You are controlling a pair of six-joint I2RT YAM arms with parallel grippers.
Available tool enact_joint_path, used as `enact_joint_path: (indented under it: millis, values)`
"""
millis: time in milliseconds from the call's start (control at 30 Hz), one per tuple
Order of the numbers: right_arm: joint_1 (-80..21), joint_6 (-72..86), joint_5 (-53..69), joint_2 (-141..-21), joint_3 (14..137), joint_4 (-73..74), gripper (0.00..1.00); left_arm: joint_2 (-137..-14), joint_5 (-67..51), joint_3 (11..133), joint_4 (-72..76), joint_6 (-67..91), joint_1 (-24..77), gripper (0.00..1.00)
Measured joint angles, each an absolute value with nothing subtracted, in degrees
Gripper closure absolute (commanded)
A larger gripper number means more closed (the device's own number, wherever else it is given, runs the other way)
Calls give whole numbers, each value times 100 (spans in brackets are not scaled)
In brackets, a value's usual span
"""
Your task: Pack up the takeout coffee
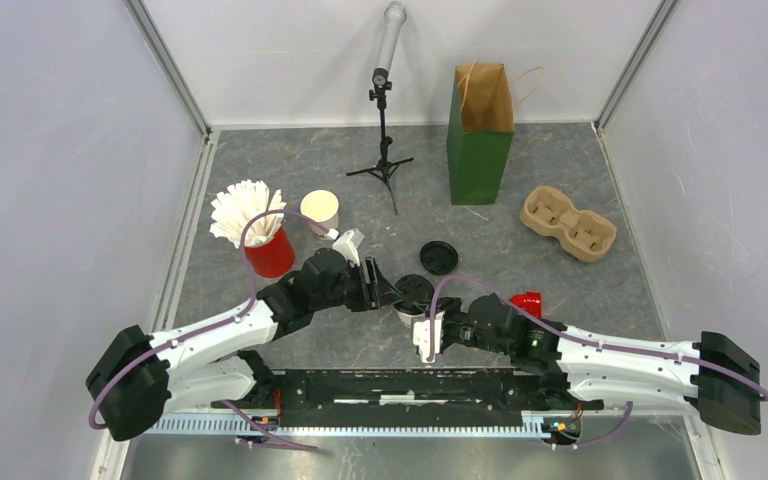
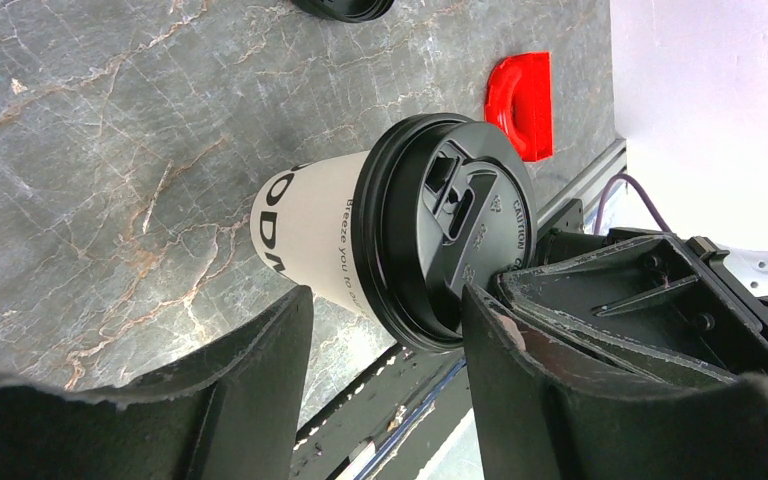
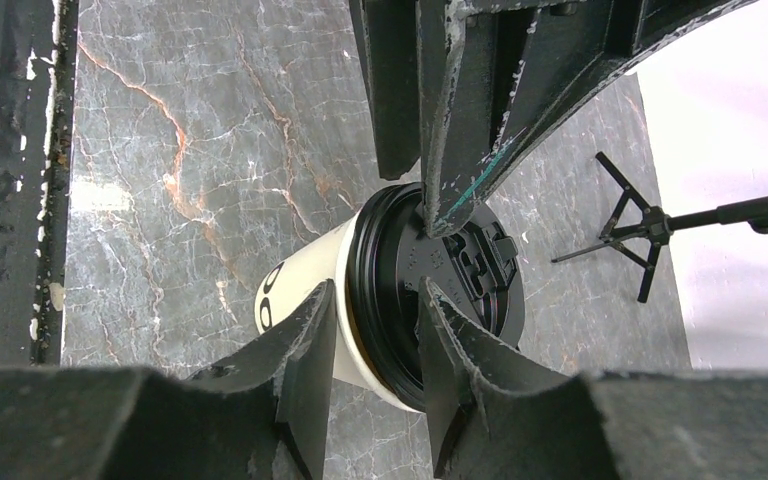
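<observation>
Right pincer [image 3: 377,290] fingers fill the foreground of their own wrist view. The jaws are partly apart and straddle the rim of the black lid [image 3: 460,270] on the takeout coffee [image 3: 295,280], one finger on the cream wall side and the other across the lid's face. I cannot tell whether they pinch the rim or only bracket it.

The left pincer [image 2: 388,295] meets the same cup from the other flank. Its jaws stand wide with the lid's edge between the tips, one tip close against the lid. I cannot tell if it has a firm hold either.

The cup stands upright, its long axis vertical, near the front middle of the counter [image 1: 610,290], hemmed between the two pincers.

Farther out, the green paper bag [image 1: 480,140] stands open-mouthed at the back right, well apart, with the cardboard cup carrier [image 1: 568,222] just to its right. Both lie on the right arm's side, so that arm looks better placed to carry. The cup would need to stay upright and rise above the tall bag's mouth.
</observation>
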State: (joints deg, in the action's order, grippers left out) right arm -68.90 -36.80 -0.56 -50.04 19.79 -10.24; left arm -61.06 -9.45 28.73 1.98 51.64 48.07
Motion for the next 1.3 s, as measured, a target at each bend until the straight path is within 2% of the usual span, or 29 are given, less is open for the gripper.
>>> enact_joint_path:
  millis: [133, 167, 233, 367, 933, 1167, 1300]
  values:
    - [-6906, -3660, -71, -4991, 1979, -1028, 61, -6095, -945, 2873, 200, 5164, 4807, 36]
    - [-6910, -3645, -71, -4982, 1979, -1028, 59, -6095, -945, 2873, 198, 5164, 4807, 36]
    - [-6919, -3599, -69, -4952, 1979, -1022, 47, -6093, -950, 2873, 209, 5162, 4807, 37]
    - [-6928, -3441, -47, -4834, 1979, -954, 41, -6093, -956, 2864, 209, 5164, 4807, 38]
    - [-6928, -2971, -145, -4604, 1981, -655, 41, -6169, -1313, 2703, 519, 5256, 4807, 36]
    - [-6928, -1389, -952, -4233, 2316, -600, 44, -6257, -1411, 2703, 622, 5284, 4807, 35]
    - [-6928, 75, -1964, -4213, 2738, -309, 46, -6237, -1411, 2703, 622, 5282, 4807, 29]
